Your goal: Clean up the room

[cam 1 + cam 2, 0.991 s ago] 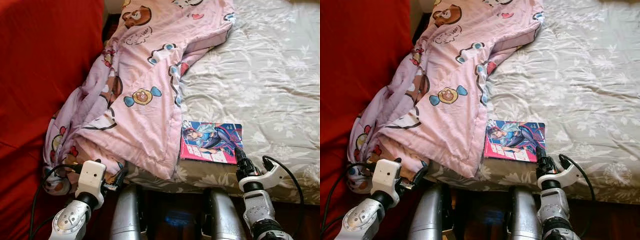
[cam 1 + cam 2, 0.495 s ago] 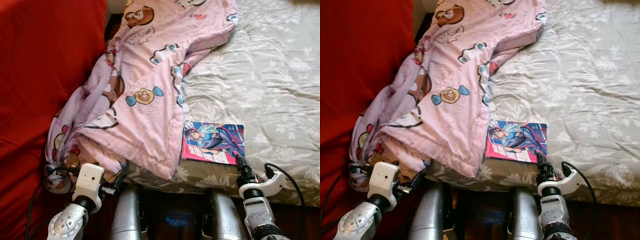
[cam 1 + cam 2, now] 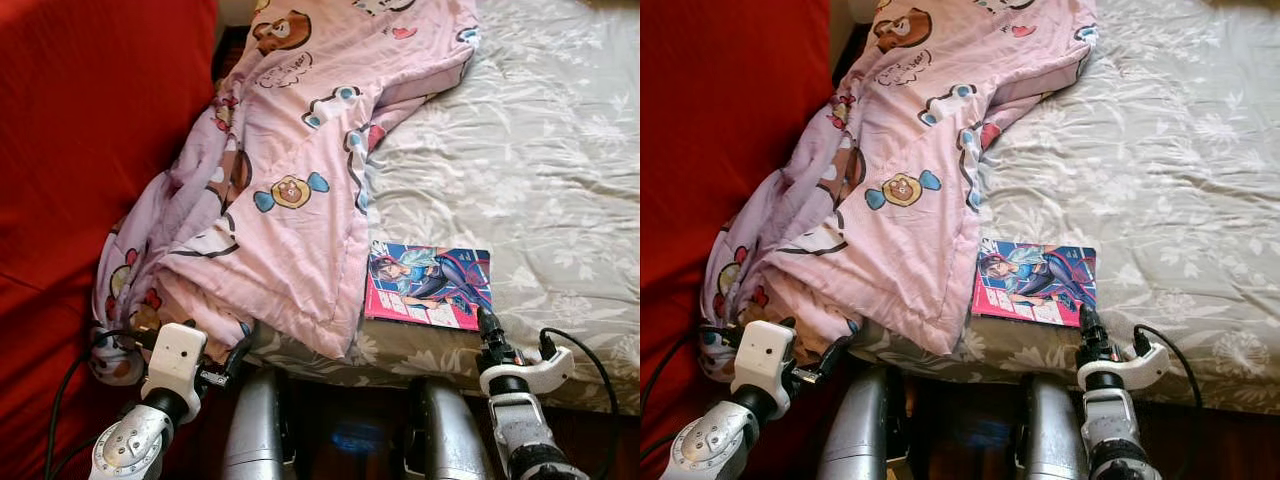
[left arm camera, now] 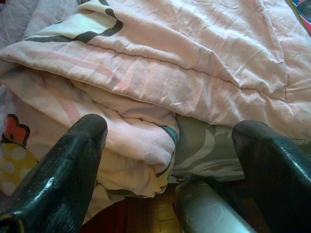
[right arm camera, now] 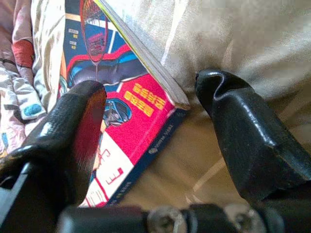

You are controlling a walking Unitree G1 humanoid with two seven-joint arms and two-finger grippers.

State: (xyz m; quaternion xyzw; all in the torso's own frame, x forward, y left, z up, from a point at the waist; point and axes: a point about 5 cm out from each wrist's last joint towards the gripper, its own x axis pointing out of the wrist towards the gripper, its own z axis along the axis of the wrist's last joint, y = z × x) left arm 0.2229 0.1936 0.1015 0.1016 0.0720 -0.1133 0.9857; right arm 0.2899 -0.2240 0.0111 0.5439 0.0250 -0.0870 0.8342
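Note:
A book with a colourful comic cover (image 3: pixel 428 285) lies flat on the grey floral bed sheet (image 3: pixel 540 160), near the bed's front edge. My right gripper (image 3: pixel 487 322) is at the book's near right corner. In the right wrist view that gripper (image 5: pixel 153 90) is open, with one finger (image 5: pixel 73 131) over the cover and the other (image 5: pixel 243 131) on the sheet beside the book's edge. A pink cartoon-print blanket (image 3: pixel 290 190) lies crumpled on the bed's left side and hangs over the front edge. My left gripper (image 4: pixel 172 128) is open, low in front of the blanket's hanging folds.
A large red fabric surface (image 3: pixel 80 150) runs along the left of the bed. My two silver legs (image 3: pixel 255 430) stand against the bed's front edge, over a dark wooden floor. The right part of the sheet is bare.
My right gripper has drawn back a little toward the bed's front edge, from over the book's corner to just at it. The left arm has hardly moved.

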